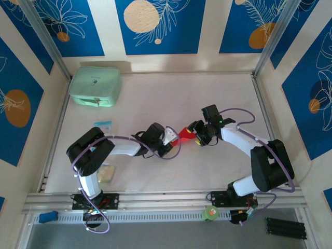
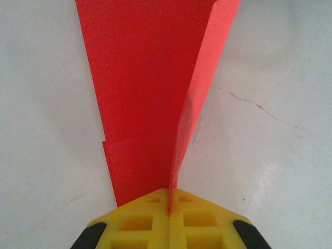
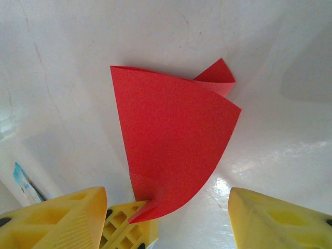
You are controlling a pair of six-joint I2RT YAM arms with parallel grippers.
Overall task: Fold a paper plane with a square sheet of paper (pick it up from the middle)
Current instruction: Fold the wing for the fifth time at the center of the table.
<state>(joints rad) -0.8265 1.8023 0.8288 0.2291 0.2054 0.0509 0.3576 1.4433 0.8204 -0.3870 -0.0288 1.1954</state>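
While my left claw (image 2: 169, 203) clamps the paper plane (image 2: 140, 93) by its centre crease, mid-table (image 1: 218, 171), I see my right claw (image 3: 168, 207) apart, flanking its curled wing.

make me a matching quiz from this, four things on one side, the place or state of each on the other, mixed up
Things:
1 left gripper
2 right gripper
3 paper plane
4 mint-green case

Place or state:
a lying at the far left corner
b jaws open
c jaws shut
d red, clamped at its narrow end

Pairs: 1-c, 2-b, 3-d, 4-a
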